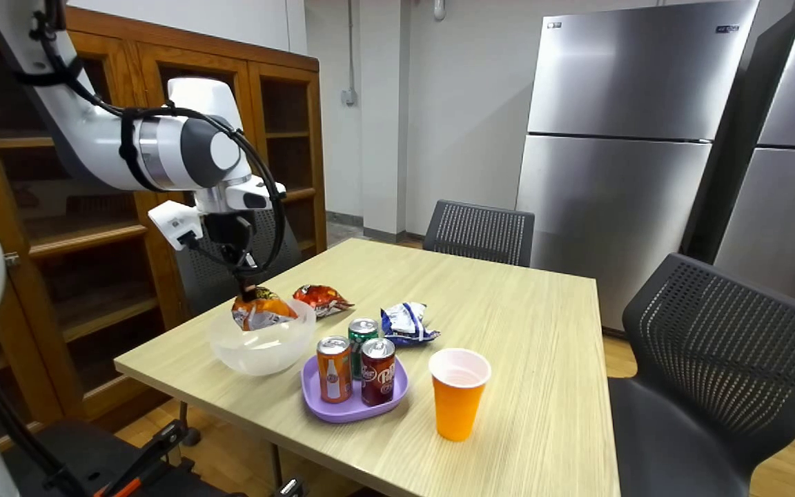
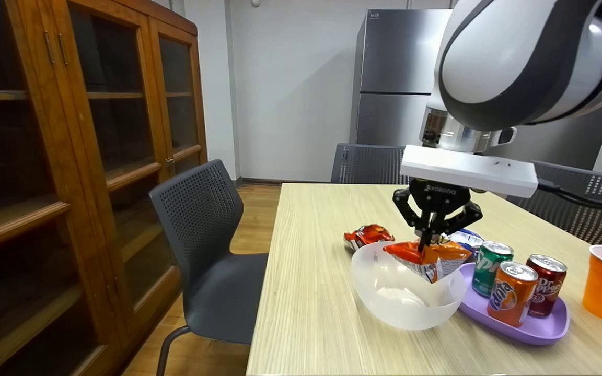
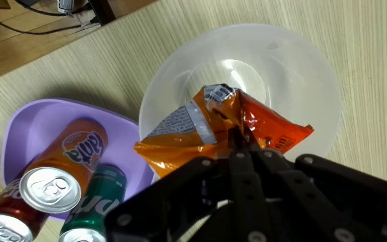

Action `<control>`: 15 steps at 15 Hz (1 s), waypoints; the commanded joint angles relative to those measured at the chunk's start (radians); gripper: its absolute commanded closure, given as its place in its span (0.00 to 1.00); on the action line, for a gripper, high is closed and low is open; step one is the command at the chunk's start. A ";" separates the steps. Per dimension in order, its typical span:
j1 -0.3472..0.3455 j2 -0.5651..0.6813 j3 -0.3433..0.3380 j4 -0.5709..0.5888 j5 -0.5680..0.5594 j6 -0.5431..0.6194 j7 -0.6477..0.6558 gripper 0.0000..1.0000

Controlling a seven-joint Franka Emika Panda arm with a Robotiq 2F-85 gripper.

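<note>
Plainly, the gripper [image 2: 425,243] pinches a packet [image 3: 197,126] over the bowl [image 2: 411,317]; the tray [image 2: 551,332] holds cans [image 2: 511,297].

Indoor light is bright. White glare spots the frosted bowl [image 3: 291,77]; a soft shadow edges the purple tray [image 3: 123,137].

The Panda arm [image 1: 97,131] before me is smooth and white, with dark grey joint covers [image 1: 197,153] and a silver ring [image 1: 154,153]. Black straps [image 1: 128,145] bind black cables [image 1: 279,214] along it. The hand [image 2: 425,246] is black also, with linked bars [image 2: 409,213], round screws [image 3: 257,236] and pale "ROBOTIQ" lettering [image 2: 440,189].
</note>
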 commanded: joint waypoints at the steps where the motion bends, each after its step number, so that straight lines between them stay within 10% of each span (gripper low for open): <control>1: 0.012 0.102 -0.009 0.089 -0.064 -0.028 0.077 1.00; 12: 0.168 0.310 -0.131 0.235 -0.094 -0.033 0.149 1.00; 13: 0.175 0.312 -0.136 0.238 -0.088 -0.034 0.145 0.74; 15: 0.181 0.309 -0.140 0.238 -0.074 -0.034 0.135 0.66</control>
